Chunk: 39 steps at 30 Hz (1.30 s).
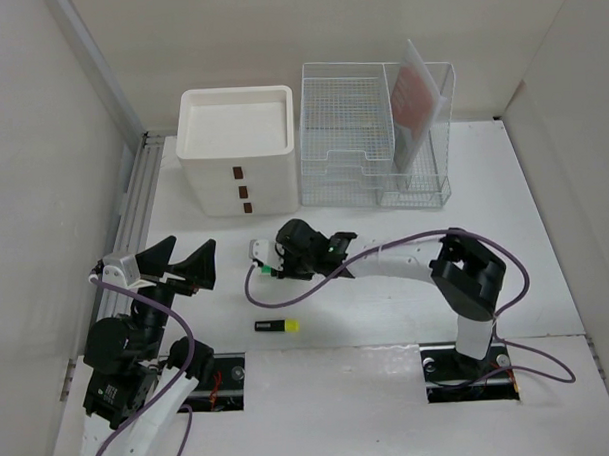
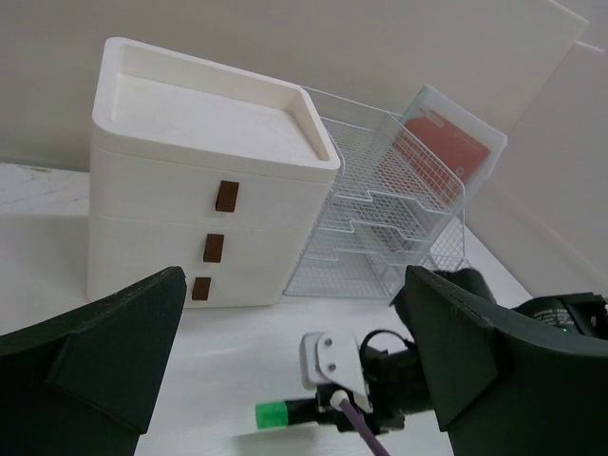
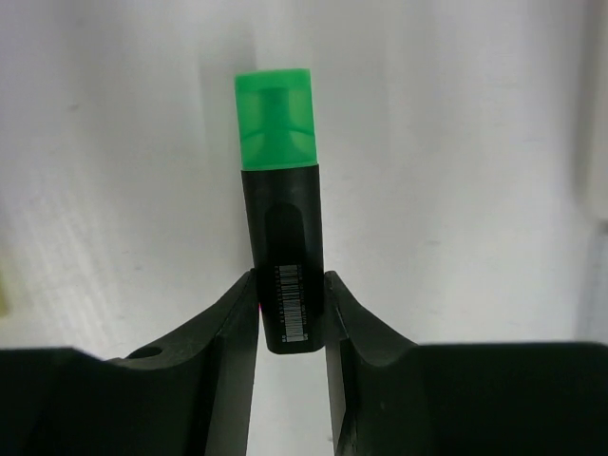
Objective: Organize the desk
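Counter (image 1: 388, 315) fills the walled bay in the overhead view, with drawers (image 1: 238, 150) and rack (image 1: 366, 136) along its far edge. A yellow marker (image 1: 277, 327) lies loose toward the near edge, probably awaiting its turn.

In the left wrist view, the left pincer (image 2: 294, 285) gapes fully and holds nothing, apparently waiting.

In the right wrist view, the right pincer (image 3: 290, 304) is clamped on the tail of the green marker (image 3: 280, 190), cap forward, likely for carrying to storage.
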### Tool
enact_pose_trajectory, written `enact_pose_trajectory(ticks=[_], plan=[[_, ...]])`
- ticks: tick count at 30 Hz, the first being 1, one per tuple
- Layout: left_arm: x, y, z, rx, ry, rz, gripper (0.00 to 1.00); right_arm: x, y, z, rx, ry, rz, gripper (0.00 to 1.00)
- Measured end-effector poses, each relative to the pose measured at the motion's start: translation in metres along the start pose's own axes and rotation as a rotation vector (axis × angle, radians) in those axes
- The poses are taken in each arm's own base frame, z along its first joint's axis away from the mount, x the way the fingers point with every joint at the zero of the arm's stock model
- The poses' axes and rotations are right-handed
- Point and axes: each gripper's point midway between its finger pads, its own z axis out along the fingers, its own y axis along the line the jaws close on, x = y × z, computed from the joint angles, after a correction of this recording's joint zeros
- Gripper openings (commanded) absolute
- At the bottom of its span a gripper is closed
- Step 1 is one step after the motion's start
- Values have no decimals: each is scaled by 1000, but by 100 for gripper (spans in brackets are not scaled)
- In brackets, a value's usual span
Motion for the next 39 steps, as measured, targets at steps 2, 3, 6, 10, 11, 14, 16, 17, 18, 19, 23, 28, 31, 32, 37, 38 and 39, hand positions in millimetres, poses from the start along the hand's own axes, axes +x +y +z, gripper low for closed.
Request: enact_pose_trajectory(ticks=[2, 3, 6, 10, 11, 14, 16, 17, 18, 19, 23, 28, 31, 32, 37, 38, 39], plan=[[0, 0, 0, 0, 0, 0, 100, -18, -22, -8, 80, -19, -22, 0], [0, 0, 0, 0, 0, 0, 100, -30, -34, -13, 122, -35, -33, 0], [0, 0, 0, 0, 0, 0, 100, -66, -70, -33, 250, -89, -64, 0], [0, 0, 0, 0, 0, 0, 100, -102, -110, -62, 403, -139, -97, 0], [0, 0, 0, 0, 0, 0, 100, -110, -119, -70, 437, -147, -103, 0], [0, 0, 0, 0, 0, 0, 100, -132, -147, -94, 535, -177, -110, 0], [0, 0, 0, 0, 0, 0, 100, -144, -165, -107, 594, -188, -114, 0], [0, 0, 0, 0, 0, 0, 100, -149, -174, -114, 625, -194, -115, 0], [0, 0, 0, 0, 0, 0, 100, -153, -183, -120, 653, -198, -113, 0], [0, 0, 0, 0, 0, 0, 100, -157, -192, -125, 678, -201, -112, 0], [0, 0, 0, 0, 0, 0, 100, -162, -220, -141, 757, -195, -107, 0], [0, 0, 0, 0, 0, 0, 100, -161, -244, -153, 819, -184, -92, 0], [0, 0, 0, 0, 0, 0, 100, -160, -254, -152, 837, -177, -87, 4], [0, 0, 0, 0, 0, 0, 100, -159, -255, -149, 838, -172, -87, 6], [0, 0, 0, 0, 0, 0, 100, -152, -263, -131, 837, -139, -89, 9], [0, 0, 0, 0, 0, 0, 100, -152, -265, -128, 839, -136, -88, 9], [0, 0, 0, 0, 0, 0, 100, -152, -267, -125, 843, -132, -91, 11]])
